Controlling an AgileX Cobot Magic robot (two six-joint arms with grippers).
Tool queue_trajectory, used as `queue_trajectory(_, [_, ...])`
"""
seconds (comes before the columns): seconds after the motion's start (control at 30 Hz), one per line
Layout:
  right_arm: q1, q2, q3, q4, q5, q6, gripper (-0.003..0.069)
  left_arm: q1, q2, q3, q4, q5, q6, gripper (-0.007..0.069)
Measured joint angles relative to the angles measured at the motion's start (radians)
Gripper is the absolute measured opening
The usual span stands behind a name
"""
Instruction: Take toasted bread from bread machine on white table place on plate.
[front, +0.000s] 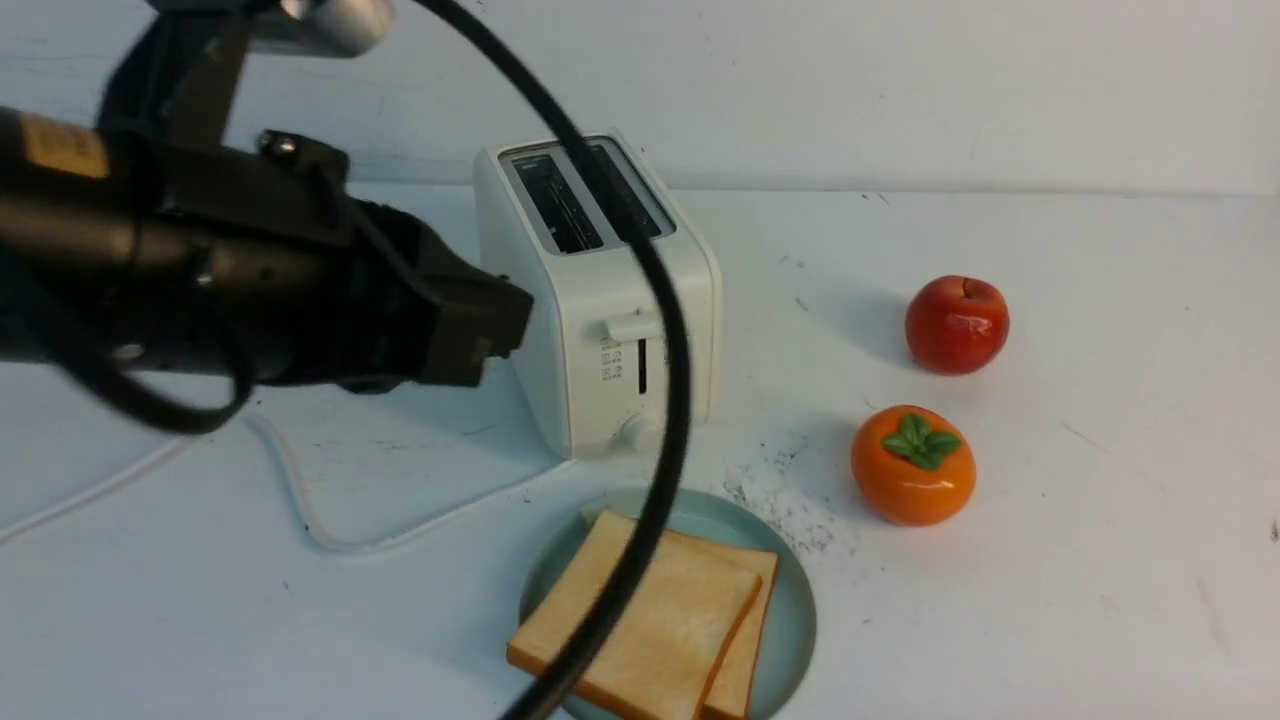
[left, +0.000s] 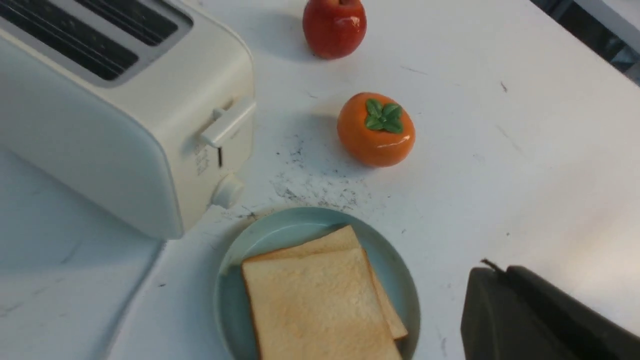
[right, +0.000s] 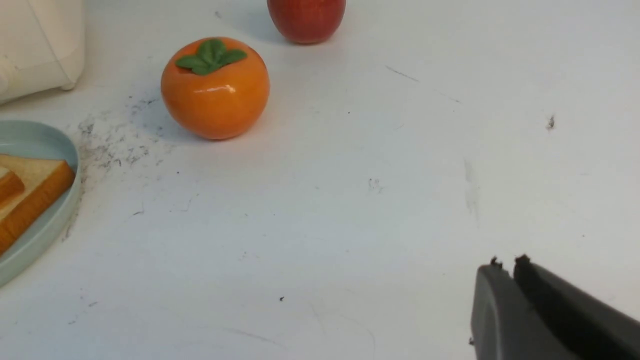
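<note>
Two slices of toasted bread (front: 680, 620) lie stacked and offset on the plate (front: 790, 610), in front of the bread machine (front: 600, 300); its two slots look dark, with no bread showing. My left gripper (front: 515, 320) hovers shut and empty by the toaster's left side. In the left wrist view the toast (left: 315, 305) and plate (left: 280, 235) lie below, with the left gripper (left: 492, 270) off to one side of the plate. My right gripper (right: 507, 262) is shut on nothing over bare white table (right: 350, 225), well away from the plate (right: 50, 225).
A red apple (front: 957, 325) and an orange persimmon (front: 913, 465) stand right of the toaster. The toaster's white cord (front: 300, 500) loops over the table to the left. A black cable (front: 670, 400) hangs across the front view, over toaster and plate.
</note>
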Motion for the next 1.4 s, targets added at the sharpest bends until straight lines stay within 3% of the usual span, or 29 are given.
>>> queue_trajectory(0.07, [0.000,0.000,0.000,0.000,0.000,0.000,0.0045,0.000,-0.032,0.000,0.039,0.034,-0.017,-0.0011])
queue_trajectory(0.3, [0.000,0.000,0.000,0.000,0.000,0.000,0.0055,0.000,-0.305,0.022,0.228,0.293,-0.253,-0.0011])
queue_trajectory(0.53, [0.000,0.000,0.000,0.000,0.000,0.000,0.0064,0.000,-0.619,0.219,0.176,0.300,-0.468,-0.0011])
queue_trajectory(0.77, [0.000,0.000,0.000,0.000,0.000,0.000,0.0078,0.000,-0.893,0.578,0.071,-0.050,-0.608,-0.0011])
queue_trajectory(0.93, [0.000,0.000,0.000,0.000,0.000,0.000,0.0081,0.000,-0.916,0.738,0.012,-0.349,-0.631,-0.0003])
queue_trajectory(1.03, [0.000,0.000,0.000,0.000,0.000,0.000,0.0083,0.000,-0.917,0.811,-0.002,-0.443,-0.631,-0.0001])
queue_trajectory(1.4, [0.000,0.000,0.000,0.000,0.000,0.000,0.0089,0.000,-0.917,0.991,-0.011,-0.496,-0.631,0.0004])
